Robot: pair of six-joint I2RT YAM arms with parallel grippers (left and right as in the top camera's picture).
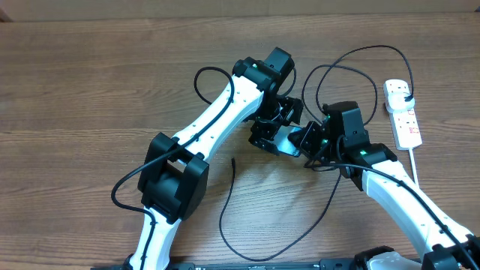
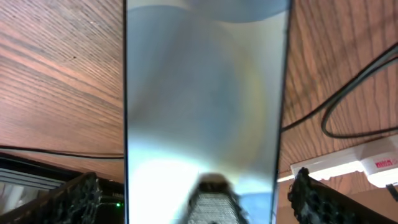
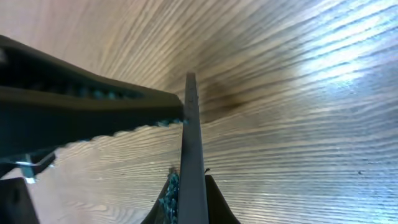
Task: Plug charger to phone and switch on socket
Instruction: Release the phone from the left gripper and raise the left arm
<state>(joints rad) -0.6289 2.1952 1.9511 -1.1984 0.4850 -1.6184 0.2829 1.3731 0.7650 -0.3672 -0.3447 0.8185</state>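
Currently the right gripper is clamping the phone by its thin edge and holding it between the two arms, just right of centre in the overhead frame. Left gripper is standing wide, with its fingers straddling the phone's long sides. Charger is lying loose on the table. Its connector tip is sitting apart from the phone, lower left of it, and the cable is looping along the bottom edge. Socket is sitting at far right.
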